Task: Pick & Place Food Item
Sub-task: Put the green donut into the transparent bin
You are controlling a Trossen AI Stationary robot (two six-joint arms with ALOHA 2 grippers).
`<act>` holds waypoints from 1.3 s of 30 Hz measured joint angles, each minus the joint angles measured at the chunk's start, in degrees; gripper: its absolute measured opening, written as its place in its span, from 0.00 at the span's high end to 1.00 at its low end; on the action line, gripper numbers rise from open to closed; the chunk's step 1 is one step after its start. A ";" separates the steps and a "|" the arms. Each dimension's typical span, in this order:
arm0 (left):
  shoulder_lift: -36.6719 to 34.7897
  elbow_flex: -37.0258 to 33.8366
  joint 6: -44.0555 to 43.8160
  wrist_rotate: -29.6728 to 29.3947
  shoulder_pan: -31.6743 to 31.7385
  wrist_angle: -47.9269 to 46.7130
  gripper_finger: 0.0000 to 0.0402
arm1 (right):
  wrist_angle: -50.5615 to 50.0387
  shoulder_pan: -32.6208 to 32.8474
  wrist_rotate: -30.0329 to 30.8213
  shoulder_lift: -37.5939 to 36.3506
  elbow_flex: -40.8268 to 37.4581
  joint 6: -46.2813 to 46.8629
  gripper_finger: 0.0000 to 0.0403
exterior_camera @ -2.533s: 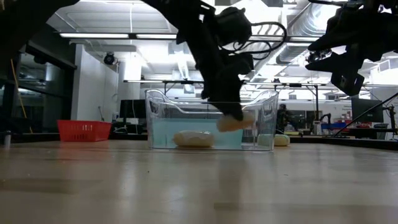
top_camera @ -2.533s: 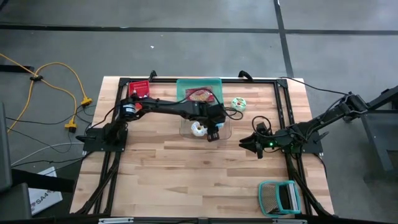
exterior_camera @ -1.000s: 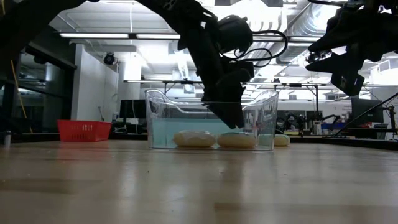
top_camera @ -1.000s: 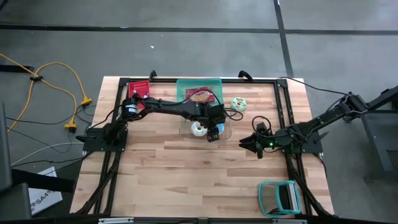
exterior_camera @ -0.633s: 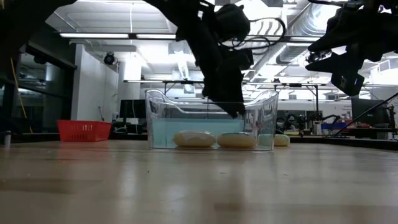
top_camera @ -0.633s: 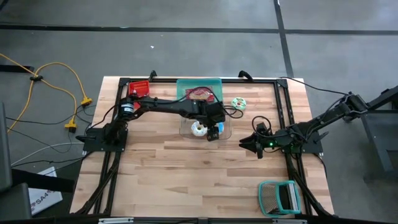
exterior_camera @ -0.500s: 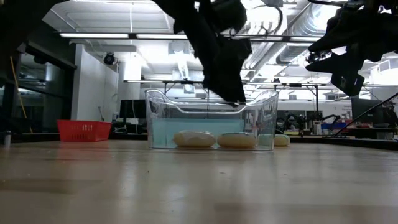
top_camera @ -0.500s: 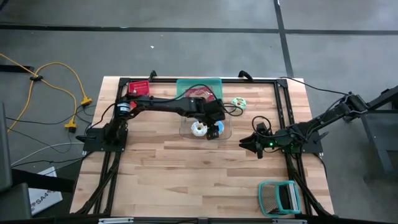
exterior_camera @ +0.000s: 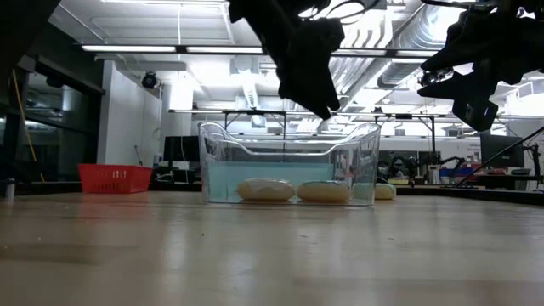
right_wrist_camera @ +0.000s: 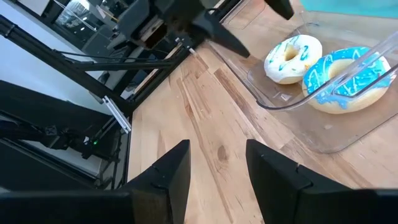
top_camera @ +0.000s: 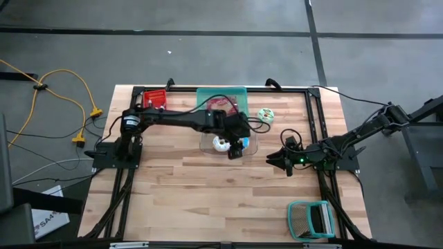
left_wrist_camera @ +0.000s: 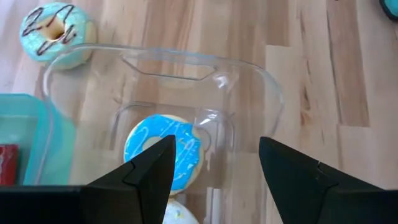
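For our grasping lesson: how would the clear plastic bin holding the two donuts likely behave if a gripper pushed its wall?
The clear bin looks thin-walled, so probably light and liable to slide on the smooth table. Its wide flat base suggests sliding rather than tipping.

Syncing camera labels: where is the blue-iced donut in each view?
High view: blue-iced donut at picture centre, in the clear bin, by the left hand.
Low view: right one of two pale lumps in the bin.
Left wrist view: lower centre, on the bin floor.
Right wrist view: upper right, behind the bin wall.
Shared landmark: the white-iced donut beside it.
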 joint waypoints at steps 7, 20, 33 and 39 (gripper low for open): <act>0.00 -0.02 0.00 0.18 -2.15 -0.32 0.44 | 0.00 0.01 -0.01 0.00 0.00 0.01 0.64; 0.04 -0.04 -1.70 0.31 -12.57 -2.61 0.44 | 0.00 0.01 0.00 0.00 0.00 0.00 0.64; 0.09 -0.04 -7.72 -0.93 -20.42 -2.61 0.44 | 0.00 0.02 -0.01 0.00 0.00 0.00 0.64; 0.09 -0.04 -8.02 -1.16 -20.47 -2.60 0.44 | 0.00 0.01 -0.01 0.00 0.00 0.00 0.64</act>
